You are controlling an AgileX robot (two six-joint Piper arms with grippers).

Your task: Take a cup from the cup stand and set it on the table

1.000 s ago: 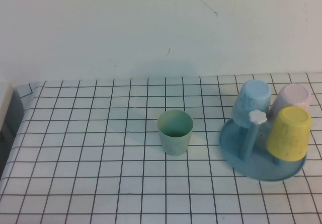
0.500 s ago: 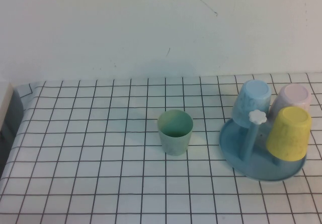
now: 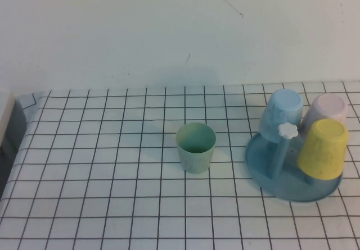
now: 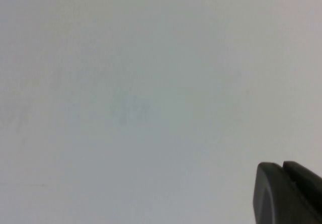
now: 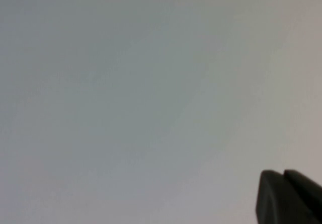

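Observation:
The yellow cup (image 3: pixel 323 149) hangs upside down on a peg at the front right of the blue cup stand (image 3: pixel 264 171), which sits on the right of the grid-cloth table (image 3: pixel 101 194). A bare peg with a white flower knob (image 3: pixel 288 130) stands at the stand's front left. Neither arm shows in the high view. My left gripper (image 4: pixel 282 166) shows only as two dark fingertips pressed together against a blank pale wall. My right gripper (image 5: pixel 283 173) looks the same, shut and empty, facing the blank wall.
A pale green tumbler (image 3: pixel 196 147) stands upright on the table left of the stand. A light blue tumbler (image 3: pixel 281 115) and a pale pink one (image 3: pixel 328 108) hang upside down on the stand's back pegs. The table's left edge drops off at the far left.

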